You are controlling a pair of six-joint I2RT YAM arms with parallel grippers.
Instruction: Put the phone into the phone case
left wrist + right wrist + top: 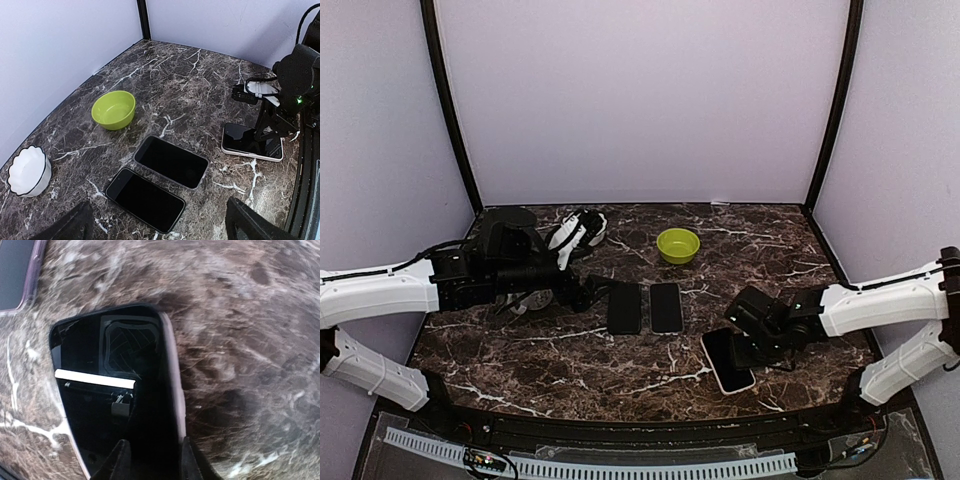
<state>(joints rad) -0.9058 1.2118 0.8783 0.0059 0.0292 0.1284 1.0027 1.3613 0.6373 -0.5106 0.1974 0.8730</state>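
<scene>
A phone (728, 361) with a pale rim lies on the marble table at the front right, its dark screen (100, 390) up. My right gripper (752, 345) is narrowed on the phone's long right edge (152, 452): one finger rests on the glass and the other presses against the rim. The phone case (666, 307), a dark slab with a greyish translucent rim (171, 161), lies flat at the table's middle, and its corner (15, 270) shows in the right wrist view. My left gripper (160, 231) hangs open just left of it, holding nothing.
A second black phone (625, 308) lies beside the case on its left (145, 193). A green bowl (678, 245) stands behind them and a white fluted bowl (588, 228) at the back left. Purple walls enclose the table.
</scene>
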